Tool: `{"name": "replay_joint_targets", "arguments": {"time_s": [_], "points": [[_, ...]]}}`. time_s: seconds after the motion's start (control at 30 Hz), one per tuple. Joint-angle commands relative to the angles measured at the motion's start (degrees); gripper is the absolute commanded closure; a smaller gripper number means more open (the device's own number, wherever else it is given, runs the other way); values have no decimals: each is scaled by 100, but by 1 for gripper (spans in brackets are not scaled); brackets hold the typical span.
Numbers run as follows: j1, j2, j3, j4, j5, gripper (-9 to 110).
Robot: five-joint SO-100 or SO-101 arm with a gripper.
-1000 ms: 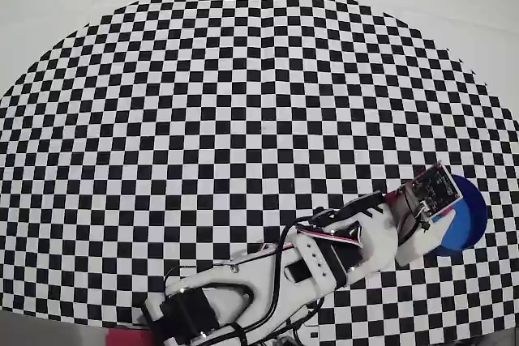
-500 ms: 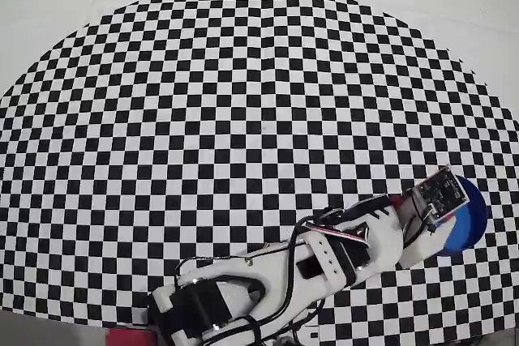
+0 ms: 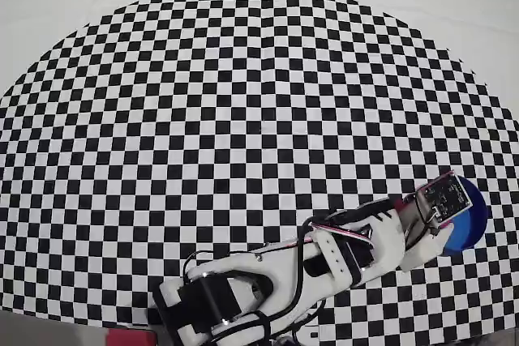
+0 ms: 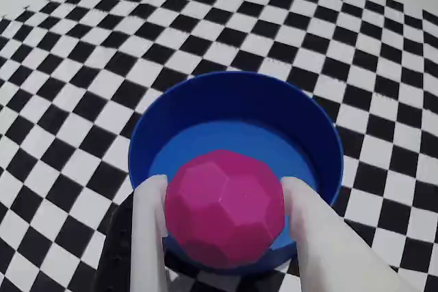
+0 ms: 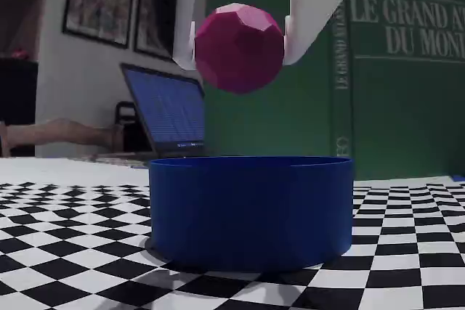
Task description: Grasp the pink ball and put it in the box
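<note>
From my remote station: the white two-finger gripper point(image 5: 240, 38) has its jaws closed on either side of the pink ball point(image 5: 239, 48) and holds it in the air above the box point(image 5: 251, 208), clear of the rim with open space between ball and container in the fixed view. That side-on view shows only the box's blue outer wall, standing on the checkered mat point(image 5: 65, 245); its inside is hidden from there. A laptop point(image 5: 168, 112) with its screen lit and a green book spine point(image 5: 396, 70) with pale lettering stand behind.

The wrist view is the one that lets me look into the box point(image 4: 171, 117): the blue floor I can see is bare, though the faceted ball point(image 4: 224, 208), gripped between the two white fingers point(image 4: 147, 237), covers the near part of it. Here the ball point(image 4: 224, 208) sits over the container's near rim rather than its centre.

The overhead view gives me only a sliver of the ball and one white fingertip. The arm point(image 3: 324, 261) reaches from the bottom edge toward the lower right of the mat point(image 3: 243, 103), and its wrist camera board point(image 3: 444, 198) covers the left part of the box point(image 3: 472, 220), leaving only a blue crescent showing on the right.
</note>
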Motion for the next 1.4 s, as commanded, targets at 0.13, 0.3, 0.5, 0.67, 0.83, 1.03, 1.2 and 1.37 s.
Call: {"name": "replay_joint_targets", "arguments": {"time_s": [0.13,0.3,0.5,0.67,0.83,1.03,1.2,1.37], "points": [[97,-229,-677,-105,-35,101],[132,-396,-800,-141,-35,101],[149,-571,-940,-158,-35,101],[158,-747,-1055,-167,-35,101],[158,-976,-1213,-176,-35,101],[167,-1283,-1380,-237,-35,101],[167,-1450,-1494,-264,-44,101],[176,-1705,-1644,-264,-44,101]]}}
